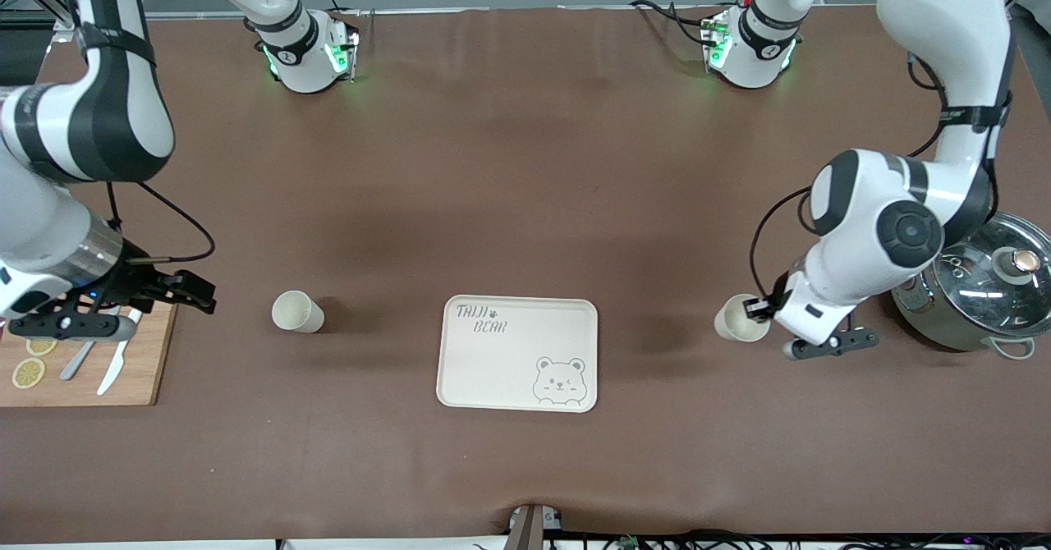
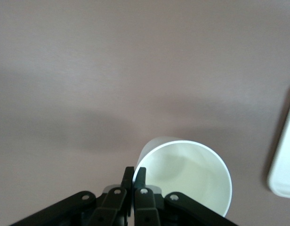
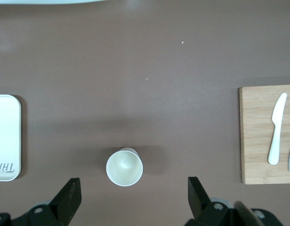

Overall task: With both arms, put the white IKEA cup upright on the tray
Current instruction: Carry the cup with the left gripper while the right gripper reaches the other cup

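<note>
Risk: the left gripper [image 1: 759, 310] pinches only the thin rim of a white cup [image 1: 739, 318]; a tilt in transit could slip or tip it.
Cups: plain, cream-white, upright; a second cup [image 1: 296, 311] stands centre-left on the tabletop [image 1: 525, 164].
Tray [image 1: 518, 353]: lower centre of the frame, bare, between the cups.
Right gripper [image 1: 115, 308]: fingers spread wide, empty, over the cutting board [image 1: 86, 369] at left, moving.

A wooden cutting board [image 1: 82, 369] with knives [image 1: 111, 369]; a steel pot [image 1: 977, 291].
</note>
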